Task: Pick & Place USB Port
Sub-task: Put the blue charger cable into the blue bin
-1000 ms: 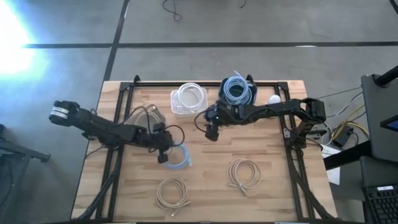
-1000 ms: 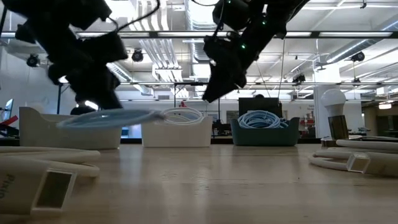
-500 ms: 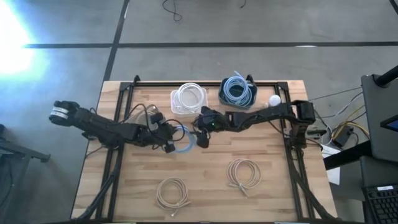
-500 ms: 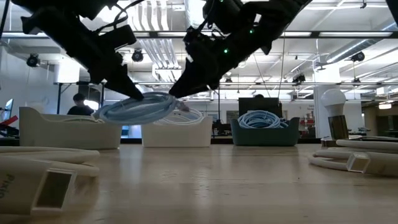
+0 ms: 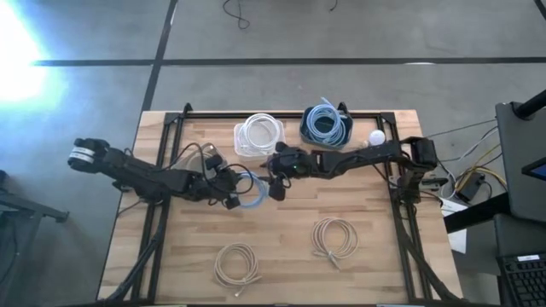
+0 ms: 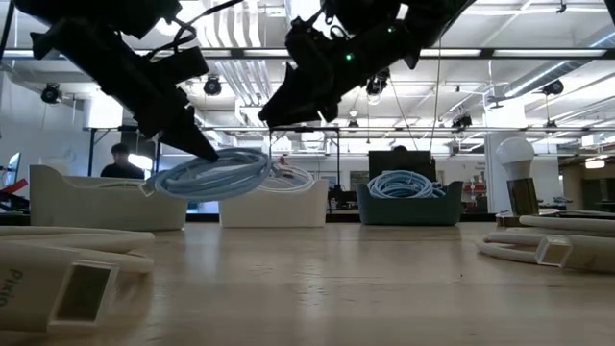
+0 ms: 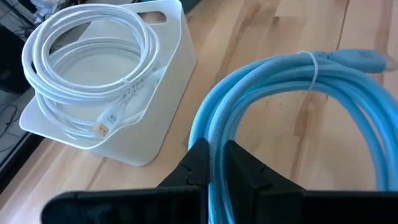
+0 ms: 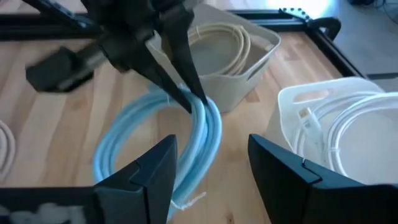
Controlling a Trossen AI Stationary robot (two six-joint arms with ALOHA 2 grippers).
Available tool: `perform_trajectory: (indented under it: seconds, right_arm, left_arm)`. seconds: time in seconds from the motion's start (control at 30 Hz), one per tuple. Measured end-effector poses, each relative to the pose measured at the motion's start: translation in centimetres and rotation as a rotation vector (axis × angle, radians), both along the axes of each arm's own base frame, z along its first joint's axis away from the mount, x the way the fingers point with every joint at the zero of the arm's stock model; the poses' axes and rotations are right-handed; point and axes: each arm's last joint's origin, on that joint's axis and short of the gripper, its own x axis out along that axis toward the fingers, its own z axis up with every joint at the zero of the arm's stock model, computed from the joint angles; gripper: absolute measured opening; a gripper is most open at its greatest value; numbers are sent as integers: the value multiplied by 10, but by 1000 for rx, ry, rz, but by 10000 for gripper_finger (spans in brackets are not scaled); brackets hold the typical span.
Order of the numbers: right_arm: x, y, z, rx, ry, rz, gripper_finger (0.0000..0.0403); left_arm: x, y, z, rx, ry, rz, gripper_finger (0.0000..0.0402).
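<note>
1. Wooden slatted worktop (image 5: 358,264) carries two bins along its far edge, at about twelve o'clock.
2. Left pincer (image 7: 214,163) clamps the light-blue coiled USB cable (image 7: 292,112), holding it above the worktop near centre; part of the coil is cut off in the left wrist view.
3. Right pincer (image 8: 211,165) hovers just beside the coil at its three o'clock, fingers partly open.
4. White plastic bin (image 5: 258,139) holds a white coiled cable (image 7: 93,74).
5. Two beige cable coils (image 5: 334,238) lie toward six o'clock.
</note>
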Motion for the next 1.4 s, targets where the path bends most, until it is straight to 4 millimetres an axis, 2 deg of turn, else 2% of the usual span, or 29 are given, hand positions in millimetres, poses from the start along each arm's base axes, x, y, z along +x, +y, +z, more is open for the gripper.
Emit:
perform_trajectory:
  seconds: [0.17,0.4,0.63,0.77,1.07,1.4]
  right_arm:
    - [0,1,1,24,-4,-8,190]
    - [2,1,-13,35,40,-14,189]
    - [1,-2,-16,-72,69,-96,185]
    - [-1,-3,-18,-106,121,-102,157]
    - [-4,-3,-22,-121,179,-94,41]
    - [-5,-3,-21,-92,179,-111,39]
  left_arm:
    - [6,0,2,10,-43,1,26]
    - [20,-2,8,82,-124,-43,26]
    - [29,-3,15,115,-130,-60,26]
    - [30,-4,18,107,-141,-73,22]
    - [32,-4,21,100,-161,-73,23]
    - [32,-4,21,99,-160,-75,25]
